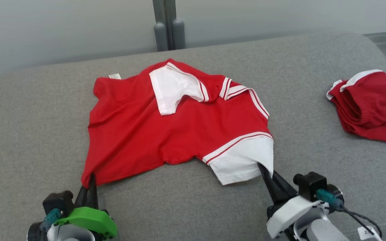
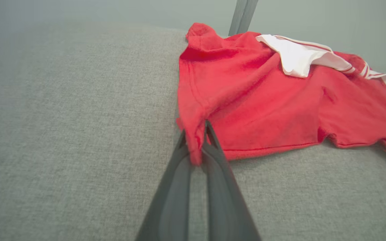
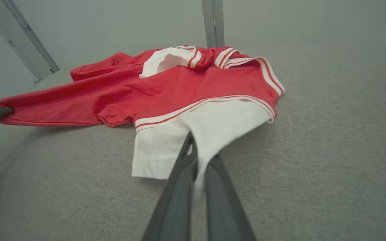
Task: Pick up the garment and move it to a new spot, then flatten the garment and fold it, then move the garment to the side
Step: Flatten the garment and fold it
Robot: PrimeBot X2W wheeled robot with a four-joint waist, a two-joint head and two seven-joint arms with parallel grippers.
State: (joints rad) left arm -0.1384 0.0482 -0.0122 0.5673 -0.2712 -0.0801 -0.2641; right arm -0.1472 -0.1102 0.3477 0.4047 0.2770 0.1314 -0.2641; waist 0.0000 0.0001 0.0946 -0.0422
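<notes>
Left end effector [image 2: 195, 140] pinched closed on a red hem corner of the garment [image 2: 266, 100], white sleeve folded on top; grey fabric surface [image 2: 72, 127] beneath

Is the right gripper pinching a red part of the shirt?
No, the right gripper pinches the white sleeve of the red shirt.

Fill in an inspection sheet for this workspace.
Surface: grey fabric cushion.
Job's things: red shirt, spread but rumpled, one white sleeve turned over its top.
Clutter: red bundle at far right, apart from the shirt.
Grippers: left gripper shut on the shirt's hem corner; right gripper shut on its near sleeve.
Cables: dark cable by the right wrist.
Surroundings: pale wall, grey post.
</notes>
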